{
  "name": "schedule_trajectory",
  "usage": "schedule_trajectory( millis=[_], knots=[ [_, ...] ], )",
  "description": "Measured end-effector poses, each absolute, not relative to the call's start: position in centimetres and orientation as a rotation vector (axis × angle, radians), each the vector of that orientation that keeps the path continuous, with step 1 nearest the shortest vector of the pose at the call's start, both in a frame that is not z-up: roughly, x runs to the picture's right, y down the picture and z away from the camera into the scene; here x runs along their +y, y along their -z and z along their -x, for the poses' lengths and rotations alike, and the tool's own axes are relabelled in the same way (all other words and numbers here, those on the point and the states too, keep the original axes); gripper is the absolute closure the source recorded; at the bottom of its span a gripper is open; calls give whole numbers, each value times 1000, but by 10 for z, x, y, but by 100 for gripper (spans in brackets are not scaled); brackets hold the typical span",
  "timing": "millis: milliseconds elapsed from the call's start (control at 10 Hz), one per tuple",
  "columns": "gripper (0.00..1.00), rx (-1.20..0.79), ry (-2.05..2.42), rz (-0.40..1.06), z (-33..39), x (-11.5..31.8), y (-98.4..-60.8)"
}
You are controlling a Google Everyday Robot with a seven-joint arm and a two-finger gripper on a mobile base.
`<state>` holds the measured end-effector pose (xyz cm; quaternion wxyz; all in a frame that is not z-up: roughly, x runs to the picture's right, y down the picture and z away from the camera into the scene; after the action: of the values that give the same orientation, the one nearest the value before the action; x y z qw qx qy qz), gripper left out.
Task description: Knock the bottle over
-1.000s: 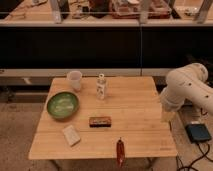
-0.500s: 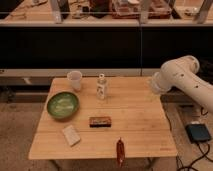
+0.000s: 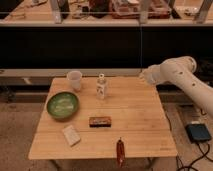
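The bottle [image 3: 101,86] stands upright at the far middle of the counter [image 3: 140,125], not yet knocked over, as the gripper [image 3: 144,76], open or closed impossible to tell, hovers well apart at the far right edge.

Likely a robotics lab: cluttered benches [image 3: 100,10] behind the wooden table [image 3: 135,117], a cabled black box [image 3: 199,132] on the floor, and the end effector [image 3: 143,76] at the table's far-right corner.

end effector [image 3: 144,76] at right rear edge of table [image 3: 135,120], bare wood between it and bottle [image 3: 101,86], cup [image 3: 74,80] beyond bottle
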<state>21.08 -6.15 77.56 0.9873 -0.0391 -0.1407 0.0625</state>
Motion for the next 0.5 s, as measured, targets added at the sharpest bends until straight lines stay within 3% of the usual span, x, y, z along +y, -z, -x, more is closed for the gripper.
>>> schedule_trajectory(
  millis=[500],
  knots=[
    [89, -282, -126, 78, -211, -62, -775]
  ],
)
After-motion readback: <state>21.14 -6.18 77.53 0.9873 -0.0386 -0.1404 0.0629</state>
